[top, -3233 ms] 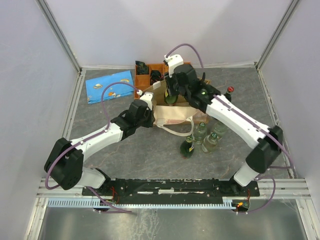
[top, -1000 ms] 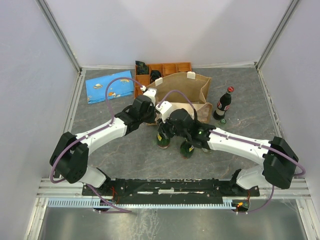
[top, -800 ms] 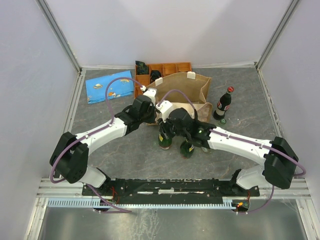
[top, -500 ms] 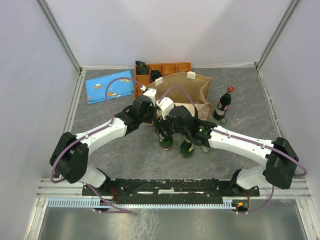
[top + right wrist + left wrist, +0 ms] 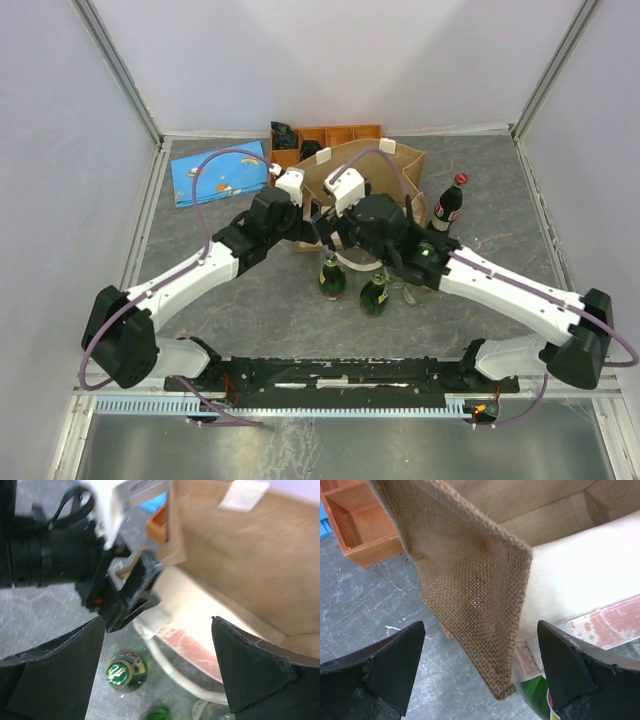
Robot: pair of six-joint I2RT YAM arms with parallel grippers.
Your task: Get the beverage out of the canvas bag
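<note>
The tan canvas bag (image 5: 375,172) stands open at the back, with its cream handles hanging down its front. A green beverage bottle (image 5: 332,278) stands upright on the table in front of it, free of both grippers. My left gripper (image 5: 305,216) is open at the bag's left corner, and the burlap corner (image 5: 470,595) hangs between its fingers without touching them. My right gripper (image 5: 341,240) is open above the bag's front wall. The wrist view shows the green bottle's cap (image 5: 124,669) below that gripper (image 5: 160,665), and the bag's inside (image 5: 240,555) looks bare where it shows.
A second green bottle (image 5: 374,295) and clear bottles (image 5: 416,288) stand close together right of the first. A cola bottle (image 5: 447,206) is right of the bag. An orange compartment tray (image 5: 352,133) sits behind it. A blue packet (image 5: 222,172) lies at the back left.
My right gripper has opened, let go of the green bottle on the table, and risen toward the bag. My left gripper has opened and released the bag's corner.
</note>
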